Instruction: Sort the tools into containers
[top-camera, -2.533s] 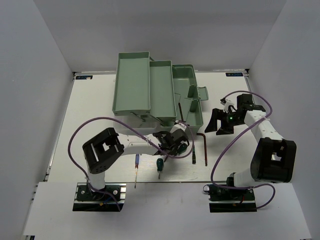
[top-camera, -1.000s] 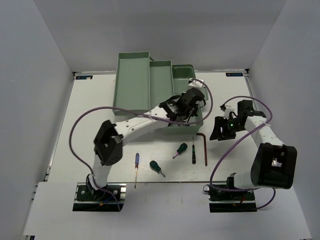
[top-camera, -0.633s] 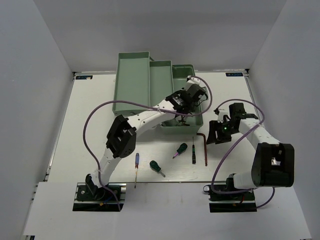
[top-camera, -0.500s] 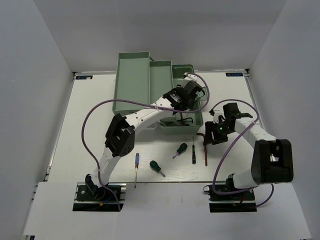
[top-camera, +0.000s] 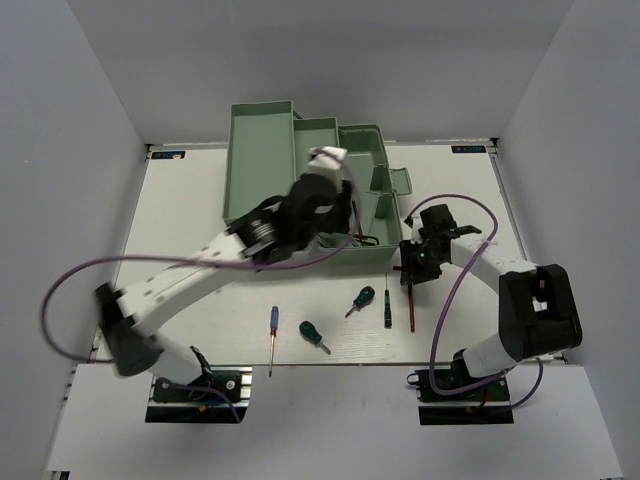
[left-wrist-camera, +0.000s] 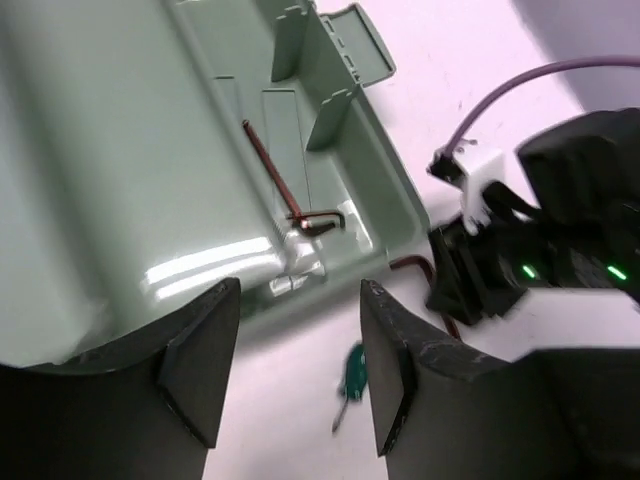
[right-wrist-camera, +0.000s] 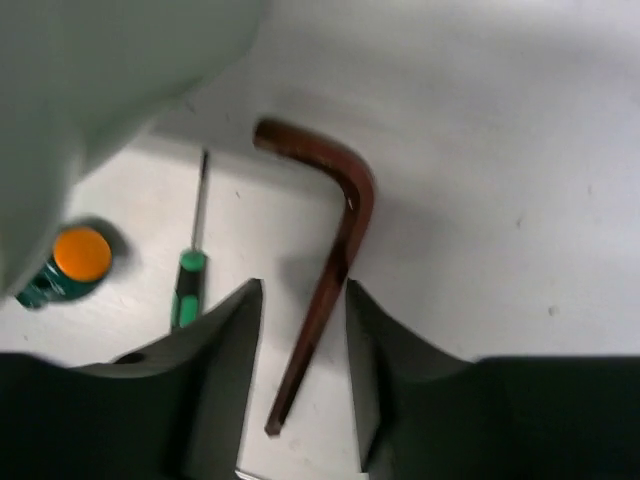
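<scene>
between the left gripper (left-wrist-camera: 297, 295) jaws, a green-handled screwdriver (left-wrist-camera: 350, 372) is only a blur; beyond the right gripper (right-wrist-camera: 302, 292) left jaw, the tray (right-wrist-camera: 90, 90) is blurred and cropped.

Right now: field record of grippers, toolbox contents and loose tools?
left gripper: open, empty, over toolbox
right gripper: open, straddling table hex key
in toolbox: boxed hex key
loose on table: blue screwdriver, stubby green screwdrivers, slim green-black screwdriver

Overhead wide, wrist close-ups share hex key (right-wrist-camera: 324, 290)
</scene>
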